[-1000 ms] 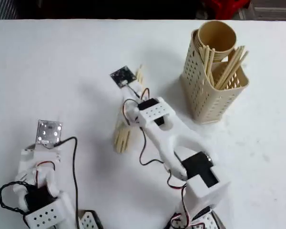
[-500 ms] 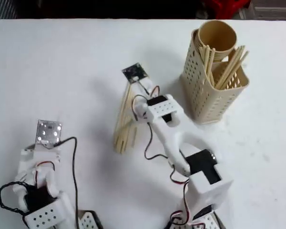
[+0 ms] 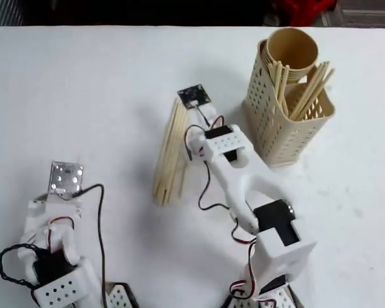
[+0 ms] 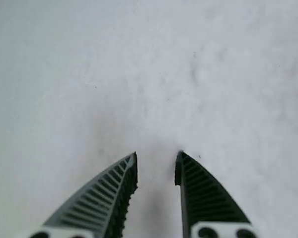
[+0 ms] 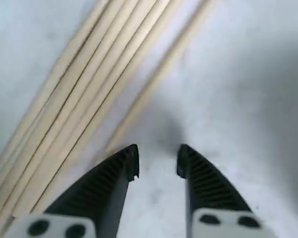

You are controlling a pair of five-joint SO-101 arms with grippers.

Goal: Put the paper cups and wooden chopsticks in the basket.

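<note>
Right gripper (image 5: 155, 161), jaws parted and empty, poised just beside the loose chopsticks (image 5: 82, 101), likely aligning for a pinch; left gripper (image 4: 156, 168) parted, empty.

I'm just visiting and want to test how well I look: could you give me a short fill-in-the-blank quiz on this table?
1. The beige perforated plastic basket holds wooden chopsticks and stacked beige paper ___.
2. A loose bundle of wooden chopsticks lies on the ___ table.
3. The right hand beside that bundle is ___, gripping nothing.
Missing words: cups; white; open.
</note>
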